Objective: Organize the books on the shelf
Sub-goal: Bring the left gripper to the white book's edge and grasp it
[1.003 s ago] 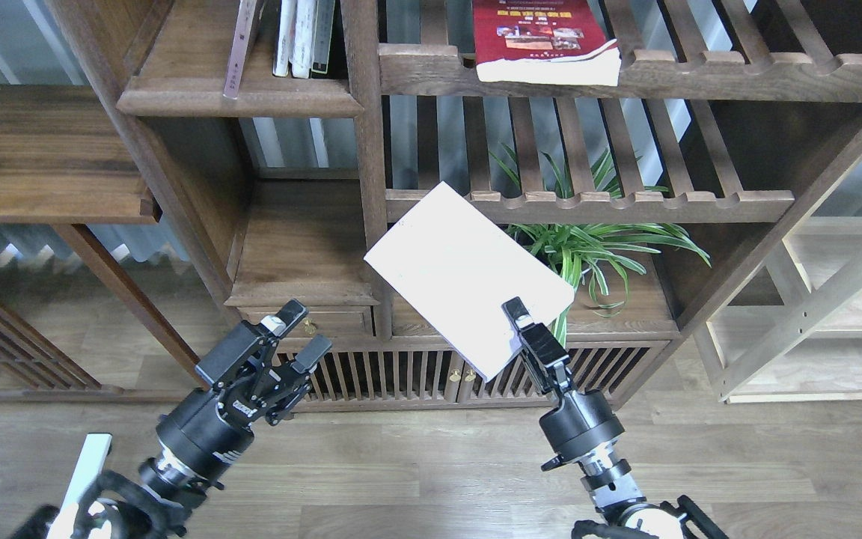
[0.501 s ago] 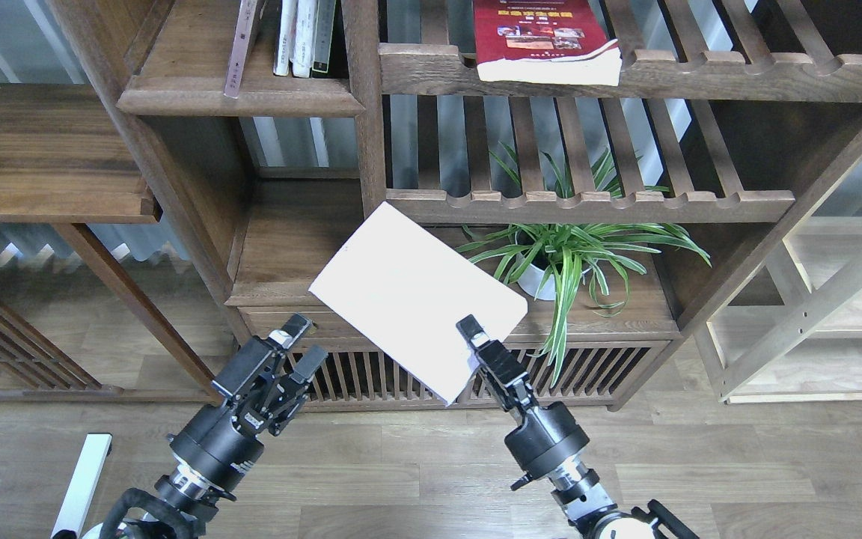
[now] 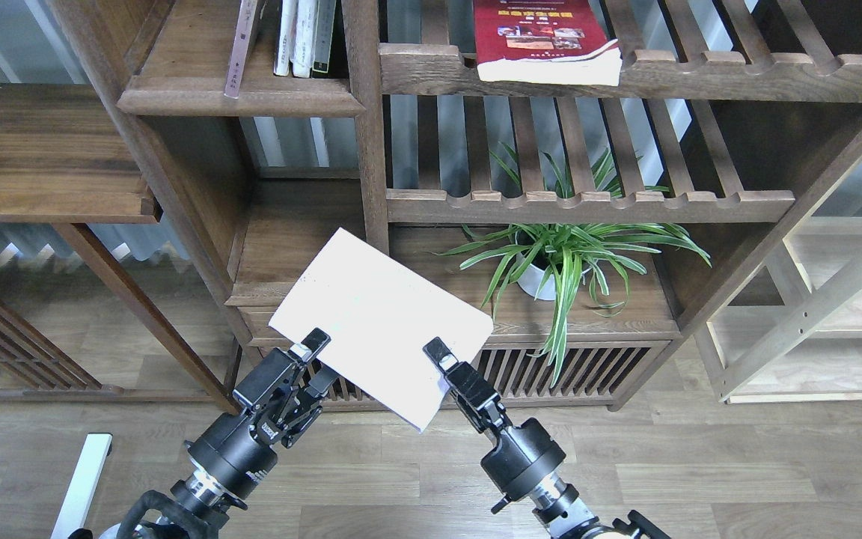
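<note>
1 plain white paperback book (image 3: 375,314) sits mid-frame, pinched by the right gripper (image 3: 437,358); the left gripper (image 3: 316,358), fingers parted, straddles its edge. The dark-brown wooden shelf board (image 3: 176,75), upper left, awaits it; the bright red paperback (image 3: 543,37) remains misplaced.

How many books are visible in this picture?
6: white book held in the right gripper; red book on the upper slatted rack; four thin volumes standing upper left. More may be hidden above.

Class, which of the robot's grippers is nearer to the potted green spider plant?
Right. The right gripper holds the flat white book just left of the potted green spider plant; the left gripper sits farther left, at the book's opposite edge.
</note>
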`<control>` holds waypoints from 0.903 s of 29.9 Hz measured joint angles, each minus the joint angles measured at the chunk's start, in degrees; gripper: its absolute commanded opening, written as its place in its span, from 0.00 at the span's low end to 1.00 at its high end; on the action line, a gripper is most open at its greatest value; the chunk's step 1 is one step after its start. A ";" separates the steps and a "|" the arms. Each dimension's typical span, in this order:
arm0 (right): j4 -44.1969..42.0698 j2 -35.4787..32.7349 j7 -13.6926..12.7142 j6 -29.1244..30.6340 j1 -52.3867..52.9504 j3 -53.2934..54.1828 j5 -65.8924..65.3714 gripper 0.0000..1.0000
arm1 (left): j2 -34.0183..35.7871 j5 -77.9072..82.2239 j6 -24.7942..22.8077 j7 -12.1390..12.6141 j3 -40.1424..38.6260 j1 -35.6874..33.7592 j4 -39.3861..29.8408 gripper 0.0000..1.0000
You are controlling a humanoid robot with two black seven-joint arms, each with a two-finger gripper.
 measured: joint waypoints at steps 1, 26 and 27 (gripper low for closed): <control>-0.01 0.00 0.00 0.00 -0.06 -0.12 -0.01 0.04 | 0.00 0.06 0.00 0.00 0.10 -0.17 0.09 0.88; -0.03 0.00 0.00 0.00 -1.01 -1.55 0.00 0.04 | 0.00 1.42 0.00 0.00 4.78 -2.48 0.25 0.59; -0.03 0.00 0.00 0.00 -1.02 -1.55 0.00 0.04 | 0.00 1.42 0.00 -0.01 4.93 -2.61 0.25 0.58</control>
